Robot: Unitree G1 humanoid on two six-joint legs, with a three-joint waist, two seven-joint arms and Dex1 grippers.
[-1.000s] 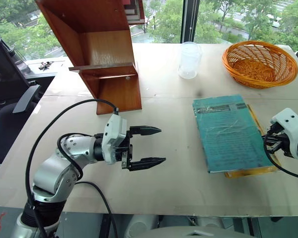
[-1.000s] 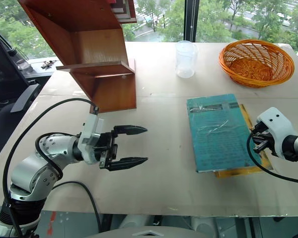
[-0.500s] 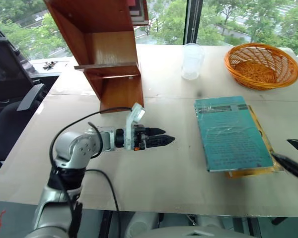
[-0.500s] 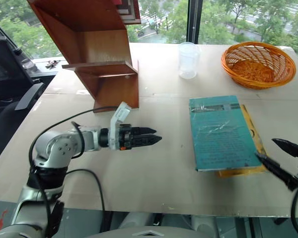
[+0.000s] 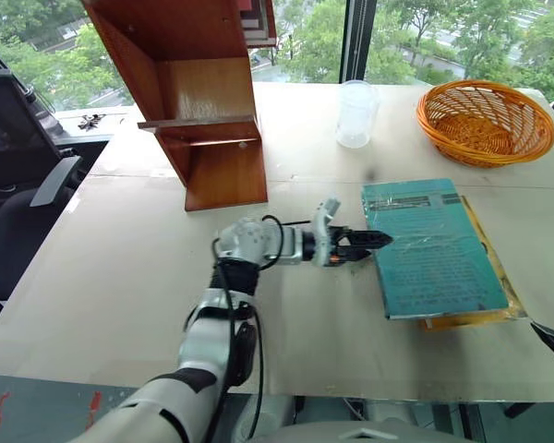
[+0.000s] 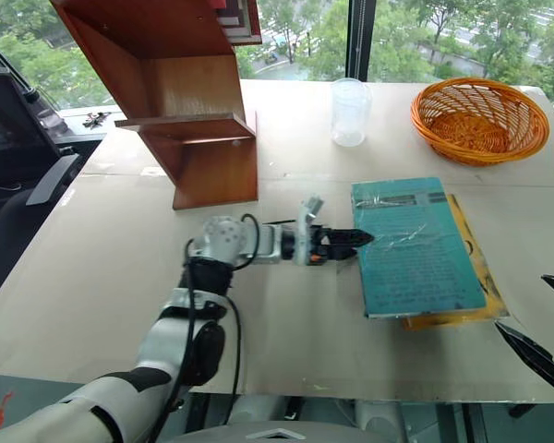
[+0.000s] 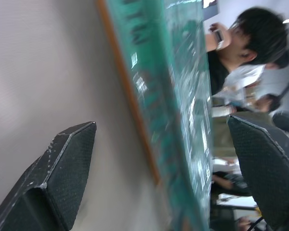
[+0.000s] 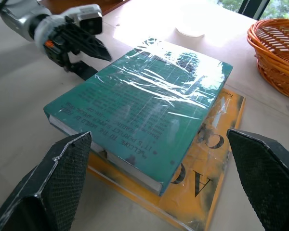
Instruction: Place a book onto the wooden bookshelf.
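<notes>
The teal-green book [image 5: 434,245] lies flat on the table at the right, on top of a yellow book [image 8: 202,192]. My left gripper [image 5: 367,245] reaches across from the left and is open. Its fingers stand one over the other at the book's left long edge, and in the left wrist view that edge [image 7: 154,120] runs between them. My right gripper [image 6: 519,300] is open and empty, off the book's near right corner by the table's front edge. The wooden bookshelf [image 5: 198,101] stands at the back left of the table.
An orange wicker basket [image 5: 485,120] sits at the back right, with a clear plastic cup [image 5: 355,113] between it and the shelf. A dark office chair [image 5: 18,221] stands off the table's left side. People [image 7: 260,38] sit in the background beyond the book.
My left gripper swept right across the table to the book's left edge and rolled so its fingers stand one over the other. My right gripper opened and drew back from the books' right side.
</notes>
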